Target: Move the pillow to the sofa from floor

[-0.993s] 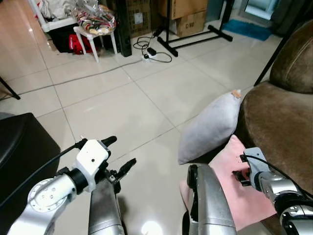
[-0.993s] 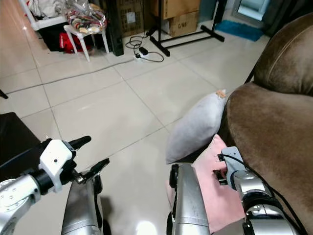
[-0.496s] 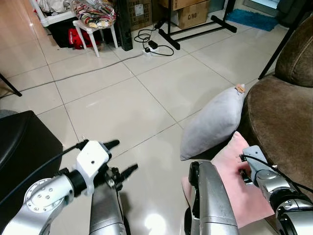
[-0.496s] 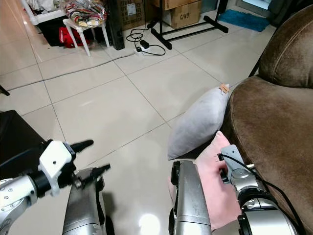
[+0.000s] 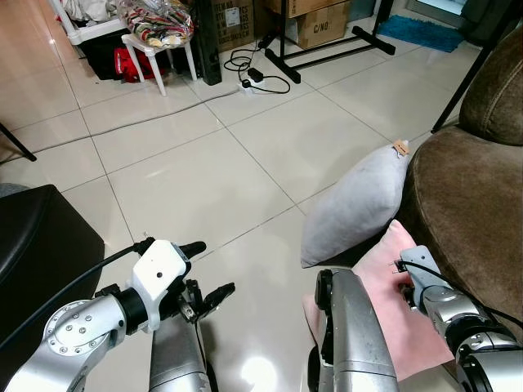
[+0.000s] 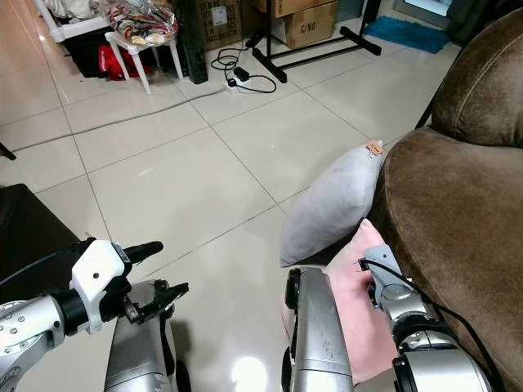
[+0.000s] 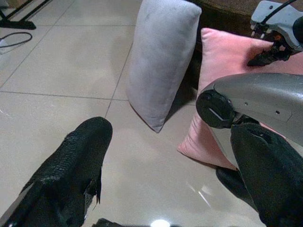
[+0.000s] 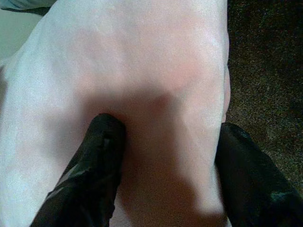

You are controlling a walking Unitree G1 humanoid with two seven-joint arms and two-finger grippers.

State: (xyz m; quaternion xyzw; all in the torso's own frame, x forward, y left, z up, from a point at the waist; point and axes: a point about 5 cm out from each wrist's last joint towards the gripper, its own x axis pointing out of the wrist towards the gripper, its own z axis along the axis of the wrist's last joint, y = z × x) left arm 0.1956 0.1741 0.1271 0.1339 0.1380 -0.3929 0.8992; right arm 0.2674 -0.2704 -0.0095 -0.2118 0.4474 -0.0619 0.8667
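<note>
Jaws of the right gripper (image 8: 165,156) are spread wide, pressing into the soft pink square pillow (image 5: 392,306), which leans against the brown velvety sofa (image 5: 470,196) on the tiled floor (image 5: 204,163). Left gripper (image 5: 208,273) hovers open, empty, near the grey pillow (image 5: 355,204).

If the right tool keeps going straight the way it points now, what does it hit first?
The pink pillow. The right tool is open, with its fingers already against the fabric, pillow between them. The brown sofa lies just beside that line, though depth there is hard to judge.
</note>
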